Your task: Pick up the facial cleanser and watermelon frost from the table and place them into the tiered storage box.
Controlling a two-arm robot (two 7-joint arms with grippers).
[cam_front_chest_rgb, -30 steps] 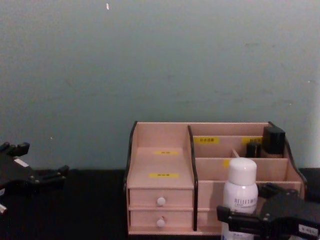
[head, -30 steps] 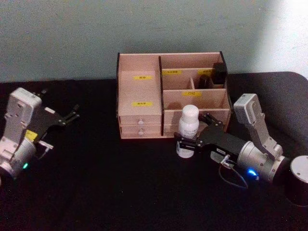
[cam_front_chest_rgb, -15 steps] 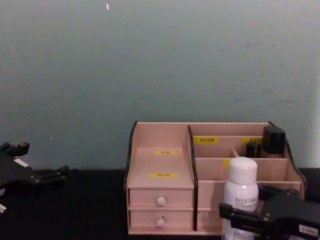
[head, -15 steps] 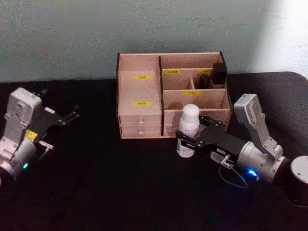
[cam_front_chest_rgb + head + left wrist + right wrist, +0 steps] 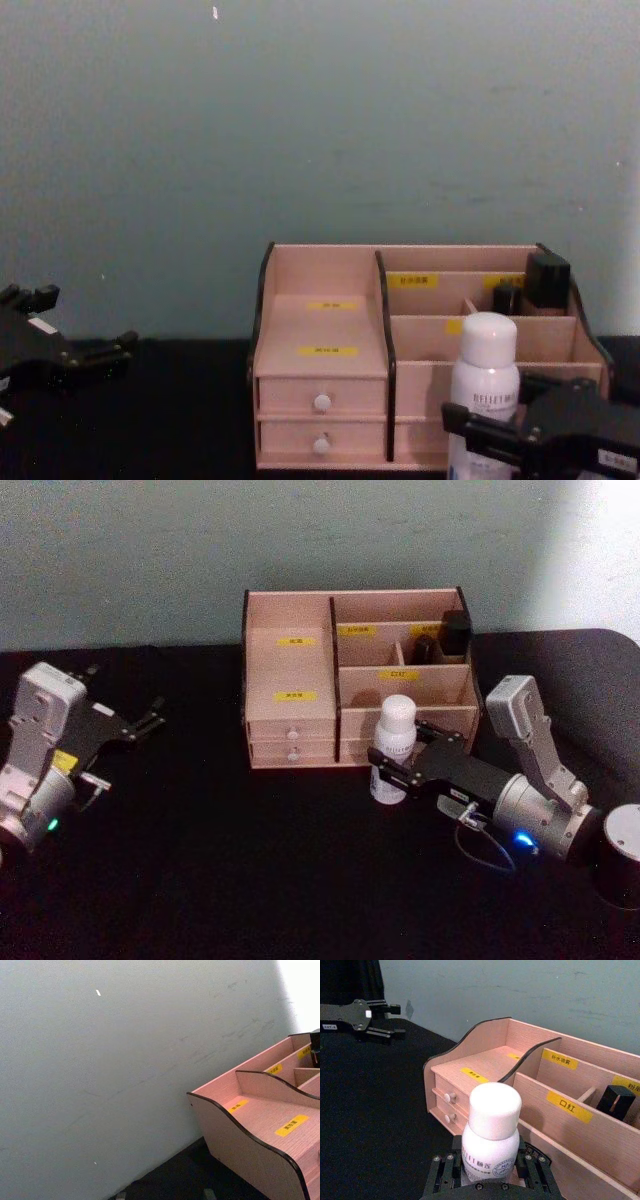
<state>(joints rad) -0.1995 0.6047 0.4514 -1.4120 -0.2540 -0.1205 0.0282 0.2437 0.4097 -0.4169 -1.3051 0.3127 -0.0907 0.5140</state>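
"口红" on yellow label [image 5: 568,1107] (tiered storage box [image 5: 481,1042])

A: Head view?
B: High, angled down on the surface [image 5: 250,860]; tiered storage box [image 5: 288,615] just beyond the right gripper [image 5: 388,773].
A: Chest, wrists?
B: Chest low, level, same box front. Right wrist close behind its gripper, facing the box. Left wrist: box side.

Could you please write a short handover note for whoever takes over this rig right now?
Right hand: shut on the facial cleanser, which stands upright just in front of the right half of the tiered storage box.
Left hand: open, idle at the left side of the table.
Done: cleanser grasped, not yet in the box.
Left: lift it into a compartment, release, then handle the watermelon frost.
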